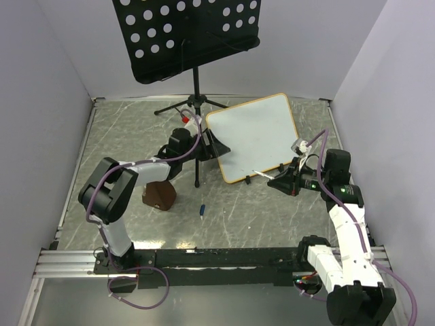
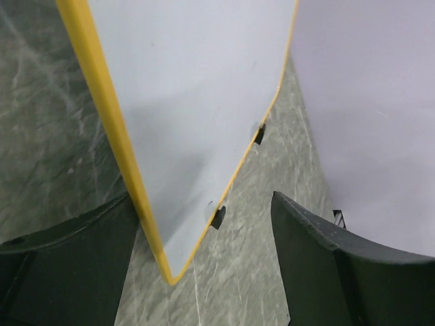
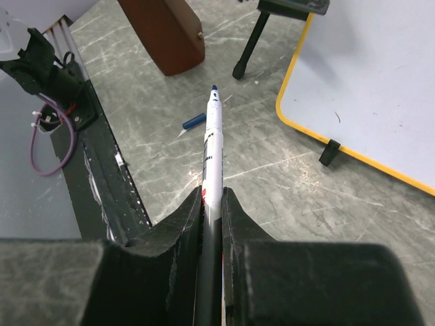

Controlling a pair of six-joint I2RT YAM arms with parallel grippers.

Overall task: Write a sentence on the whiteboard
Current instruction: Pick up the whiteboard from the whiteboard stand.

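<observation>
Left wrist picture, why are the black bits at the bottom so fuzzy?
Left wrist view: those are fingers of the left tool, too near the lens to be sharp, and a soft shadow lies on the whiteboard between them. Right wrist view: the right tool blurs likewise, while the marker tip looks crisp.

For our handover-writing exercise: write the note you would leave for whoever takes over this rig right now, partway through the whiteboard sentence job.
Left gripper: open, astride the left edge of the whiteboard, with a clear gap on one side, so not clamped.
Right gripper: shut on the marker, which is uncapped; its tip is off the board and points over the table.
Things: the whiteboard sits between the arms, and the small blue cap lies on the table in front of it.
Done: marker in the gripper and uncapped.
Left: the whole sentence; the board shows no words yet.
</observation>
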